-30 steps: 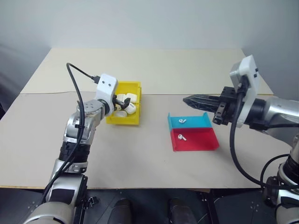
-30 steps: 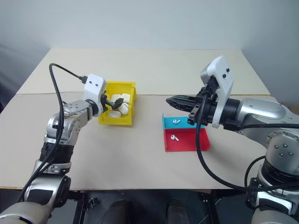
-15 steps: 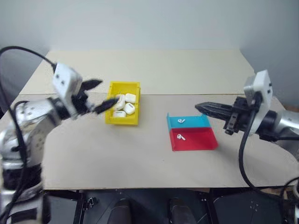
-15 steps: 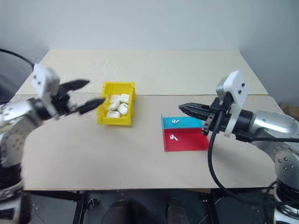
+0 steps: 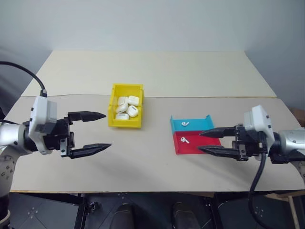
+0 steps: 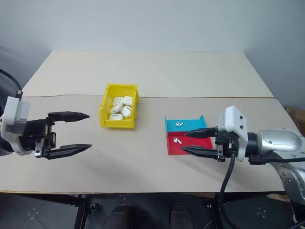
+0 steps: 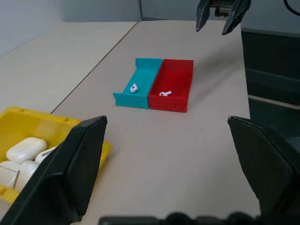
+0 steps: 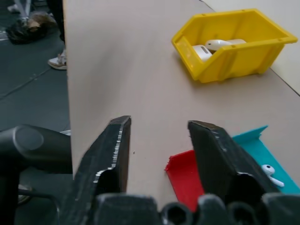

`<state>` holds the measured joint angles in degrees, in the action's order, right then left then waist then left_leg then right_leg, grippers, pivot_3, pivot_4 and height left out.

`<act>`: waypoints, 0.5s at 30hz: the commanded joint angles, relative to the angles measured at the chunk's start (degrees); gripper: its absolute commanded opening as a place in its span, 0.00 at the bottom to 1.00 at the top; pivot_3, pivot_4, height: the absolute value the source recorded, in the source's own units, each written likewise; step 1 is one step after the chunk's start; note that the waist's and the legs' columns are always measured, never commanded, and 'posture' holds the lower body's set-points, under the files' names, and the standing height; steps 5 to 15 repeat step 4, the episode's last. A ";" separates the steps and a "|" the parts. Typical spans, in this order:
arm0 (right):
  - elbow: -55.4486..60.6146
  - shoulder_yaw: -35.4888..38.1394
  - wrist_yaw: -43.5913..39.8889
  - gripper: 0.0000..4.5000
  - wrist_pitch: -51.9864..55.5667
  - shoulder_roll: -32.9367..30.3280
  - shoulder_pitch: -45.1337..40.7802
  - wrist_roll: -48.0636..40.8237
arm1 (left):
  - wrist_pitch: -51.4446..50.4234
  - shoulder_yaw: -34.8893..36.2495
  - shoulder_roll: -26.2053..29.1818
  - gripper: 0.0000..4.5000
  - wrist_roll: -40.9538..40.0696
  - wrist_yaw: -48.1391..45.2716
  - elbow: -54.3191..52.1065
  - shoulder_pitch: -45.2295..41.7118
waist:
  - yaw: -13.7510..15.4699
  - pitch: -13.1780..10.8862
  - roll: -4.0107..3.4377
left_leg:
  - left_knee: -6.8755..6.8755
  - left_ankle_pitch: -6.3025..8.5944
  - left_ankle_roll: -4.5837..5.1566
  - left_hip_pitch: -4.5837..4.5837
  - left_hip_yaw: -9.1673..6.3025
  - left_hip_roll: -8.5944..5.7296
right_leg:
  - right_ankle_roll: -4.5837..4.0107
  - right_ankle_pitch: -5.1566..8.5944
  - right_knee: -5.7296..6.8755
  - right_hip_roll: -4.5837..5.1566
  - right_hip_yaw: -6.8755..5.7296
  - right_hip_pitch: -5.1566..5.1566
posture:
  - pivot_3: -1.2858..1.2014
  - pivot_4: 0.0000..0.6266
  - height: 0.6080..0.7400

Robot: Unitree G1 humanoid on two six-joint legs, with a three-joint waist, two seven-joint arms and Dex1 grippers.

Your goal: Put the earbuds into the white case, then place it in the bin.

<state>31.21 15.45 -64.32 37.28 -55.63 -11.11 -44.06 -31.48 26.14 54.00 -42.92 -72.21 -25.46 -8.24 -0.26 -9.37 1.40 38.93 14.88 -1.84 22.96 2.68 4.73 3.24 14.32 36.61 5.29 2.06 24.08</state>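
Beige desk (image 5: 157, 71) is standing against a plain pale wall, its top made of two boards meeting at a seam that is running across behind the bin. Left tool (image 5: 99, 130) is hovering above the near-left part of the desk, empty, its two black fingers (image 5: 88, 116) spread wide apart and pointing level toward the desk's middle. Yellow bin (image 5: 125, 122) is sitting just right of that tool's tips, left of centre, upright with its open top showing. Several white cases, among them one white case (image 5: 132, 111) lying closed near the bin's right wall, are resting piled together inside the bin. Blue tray (image 5: 195, 125) is sitting right of centre, well apart from the bin, its near edge touching the red tray (image 5: 200, 143) in front of it. One earbud (image 5: 185, 123) is lying in the blue tray toward its left side; a second earbud (image 5: 185, 140) is lying in the red tray, also toward its left side. Right tool (image 5: 205, 142) is hovering at the right edge of the red tray, empty, its fingers parted and pointing level toward the left, the tips standing over the tray's right part without touching either earbud.
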 commanded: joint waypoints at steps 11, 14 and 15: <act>0.84 1.52 -1.73 0.99 -2.23 -1.67 -1.10 -0.38 | -0.32 1.66 1.66 1.00 -1.96 2.22 -2.73 0.45 | -0.08 0.00 0.00 | 0.01 0.00 0.00 -0.02 0.02 0.00 | 0.00 0.00 0.02 0.00 0.02 0.00 | 0.52 0.24 1.00; 0.84 1.52 -1.73 0.99 -2.23 -1.67 -1.10 -0.38 | -0.32 1.66 1.66 1.00 -1.96 2.22 -2.73 0.45 | -0.08 0.00 0.00 | 0.01 0.00 0.00 -0.02 0.02 0.00 | 0.00 0.00 0.02 0.00 0.02 0.00 | 0.52 0.24 1.00; 0.84 1.52 -1.73 0.99 -2.23 -1.67 -1.10 -0.38 | -0.32 1.66 1.66 1.00 -1.96 2.22 -2.73 0.45 | -0.08 0.00 0.00 | 0.01 0.00 0.00 -0.02 0.02 0.00 | 0.00 0.00 0.02 0.00 0.02 0.00 | 0.52 0.24 1.00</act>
